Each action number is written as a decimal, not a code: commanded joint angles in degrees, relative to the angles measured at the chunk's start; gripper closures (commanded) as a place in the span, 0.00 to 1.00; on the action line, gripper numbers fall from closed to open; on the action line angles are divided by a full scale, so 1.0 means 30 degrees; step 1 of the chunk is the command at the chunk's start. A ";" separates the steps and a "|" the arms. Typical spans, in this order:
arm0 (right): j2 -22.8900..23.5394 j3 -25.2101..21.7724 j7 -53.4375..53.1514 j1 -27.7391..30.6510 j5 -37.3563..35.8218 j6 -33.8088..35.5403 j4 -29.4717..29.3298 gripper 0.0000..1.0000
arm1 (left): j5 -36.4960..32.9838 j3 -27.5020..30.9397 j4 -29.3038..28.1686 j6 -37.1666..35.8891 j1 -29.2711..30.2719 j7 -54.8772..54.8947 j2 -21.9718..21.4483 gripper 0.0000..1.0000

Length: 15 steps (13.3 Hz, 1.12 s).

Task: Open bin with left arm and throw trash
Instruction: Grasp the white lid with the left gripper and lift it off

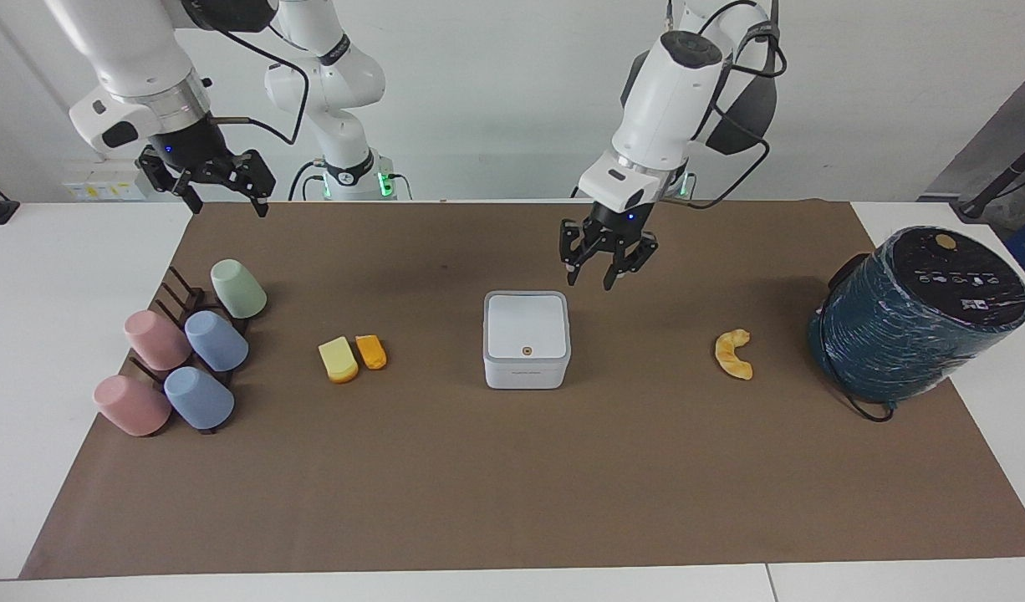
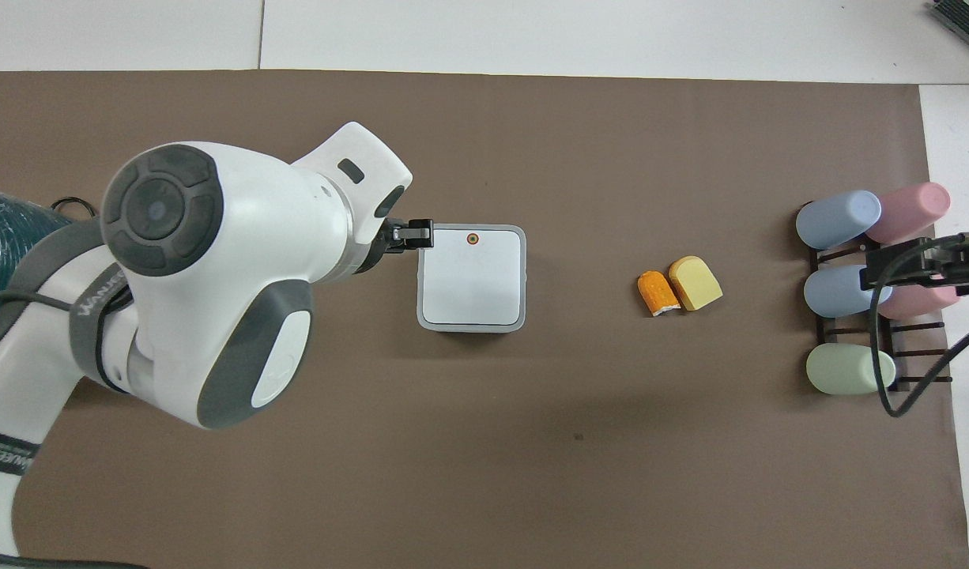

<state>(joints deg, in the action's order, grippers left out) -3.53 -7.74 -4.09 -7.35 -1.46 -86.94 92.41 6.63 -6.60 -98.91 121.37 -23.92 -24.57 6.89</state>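
Note:
The white square bin (image 1: 526, 339) stands mid-mat with its lid shut and its orange button (image 1: 527, 351) on the edge farthest from the robots; it also shows in the overhead view (image 2: 472, 276). My left gripper (image 1: 598, 272) is open and empty, in the air just off the bin's corner toward the left arm's end (image 2: 413, 235). The pale yellow wedge (image 1: 338, 359) and the orange chunk (image 1: 371, 351) lie side by side beside the bin toward the right arm's end. The crescent peel (image 1: 734, 354) lies toward the left arm's end; the left arm hides it in the overhead view. My right gripper (image 1: 220, 188) waits open over the mat's edge by the cups.
A big dark teal cylinder (image 1: 918, 313) with a black top stands at the left arm's end of the mat. Several pastel cups on a dark rack (image 1: 182, 351) lie at the right arm's end. A brown mat (image 1: 512, 485) covers the table.

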 commanded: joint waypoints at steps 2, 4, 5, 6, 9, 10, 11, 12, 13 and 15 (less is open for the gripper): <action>-0.0495 0.0089 0.0457 0.0078 -0.0071 -0.0434 0.0661 0.00 | 0.0309 0.0295 0.0041 0.1521 -0.0552 -0.0481 0.0896 0.99; -0.0553 0.0089 0.0456 0.0078 -0.0071 -0.0492 0.0749 0.00 | 0.0309 0.0295 0.0041 0.2432 -0.0669 -0.0481 0.1073 1.00; -0.0553 0.0089 0.0457 0.0078 -0.0071 -0.0492 0.0749 0.00 | 0.0338 0.0295 0.0099 0.2609 -0.0641 -0.0481 0.1219 1.00; -0.0553 0.0089 0.0457 0.0078 -0.0071 -0.0492 0.0749 0.00 | 0.0715 0.0295 0.0071 0.2901 -0.0669 -0.0510 0.1366 1.00; -0.0553 0.0089 0.0427 0.0078 -0.0071 -0.0492 0.0749 0.00 | 0.0983 0.0295 0.0012 0.3722 -0.0670 -0.0539 0.1687 1.00; -0.0553 0.0089 0.0427 0.0078 -0.0071 -0.0492 0.0778 0.00 | 0.0983 0.0295 0.0041 0.3782 -0.0670 -0.0539 0.1718 1.00; -0.0553 0.0089 0.0427 0.0078 -0.0071 -0.0492 0.0778 0.00 | 0.1041 0.0295 0.0041 0.3899 -0.0728 -0.0597 0.1806 1.00; -0.0553 0.0089 0.0398 0.0078 -0.0071 -0.0492 0.0778 0.00 | 0.1041 0.0295 0.0012 0.4219 -0.1018 -0.0975 0.2068 1.00; -0.0553 0.0089 0.0398 0.0078 -0.0071 -0.0492 0.0778 0.00 | 0.1041 0.0295 0.0070 0.4454 -0.1282 -0.1443 0.2389 1.00; -0.0640 0.0089 0.0398 0.0078 -0.0071 -0.0492 0.0895 0.00 | 0.1041 0.0354 0.0099 0.5009 -0.1898 -0.2031 0.3033 1.00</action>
<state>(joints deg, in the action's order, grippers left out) -3.79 -7.74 -4.09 -7.35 -1.46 -87.00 92.97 8.89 -6.57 -98.89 133.68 -27.02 -28.67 13.78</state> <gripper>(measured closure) 0.000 0.987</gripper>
